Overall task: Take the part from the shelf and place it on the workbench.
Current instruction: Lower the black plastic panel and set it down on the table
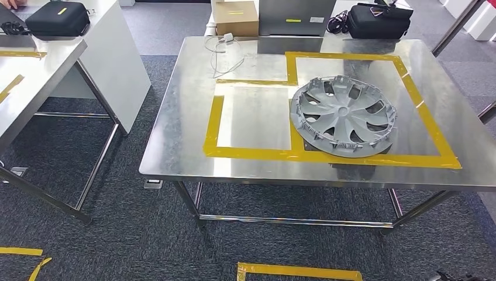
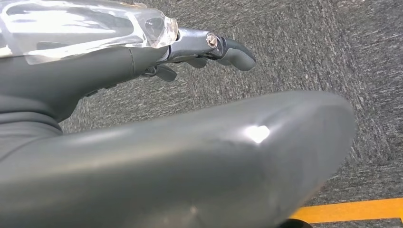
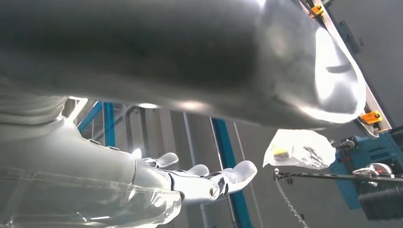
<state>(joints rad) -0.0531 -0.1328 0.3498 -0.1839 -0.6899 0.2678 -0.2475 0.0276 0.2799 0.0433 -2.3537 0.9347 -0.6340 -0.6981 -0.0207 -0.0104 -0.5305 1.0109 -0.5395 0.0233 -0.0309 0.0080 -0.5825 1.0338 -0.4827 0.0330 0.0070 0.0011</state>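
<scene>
Grey fingers (image 2: pixel 235 51) of our left hand (image 2: pixel 190 52): slightly apart, gently curled, nothing between them, over dark carpet (image 2: pixel 309 42) in the left wrist view. Pale fingers (image 3: pixel 237 172) of our right hand (image 3: pixel 199 180): stretched out side by side, holding nothing, blue uprights (image 3: pixel 227 142) behind them in the right wrist view.

Item, the part (image 1: pixel 343 115): a silver wheel cover, lying flat on the steel workbench (image 1: pixel 175 140). It sits mostly inside the yellow tape outline (image 1: pixel 421 111), its near-left edge overlapping the inner strip of tape. Neither hand touches it.

Status, as we judge it: fetching and placing look finished, since the part rests on the bench and both hands are free. We see little left to do beyond perhaps nudging it clear of the tape, if that matters.

Also listed: cardboard box (image 1: pixel 237 19), black case (image 1: pixel 377 22) and white cable (image 1: pixel 225 52) at the bench's far edge.
</scene>
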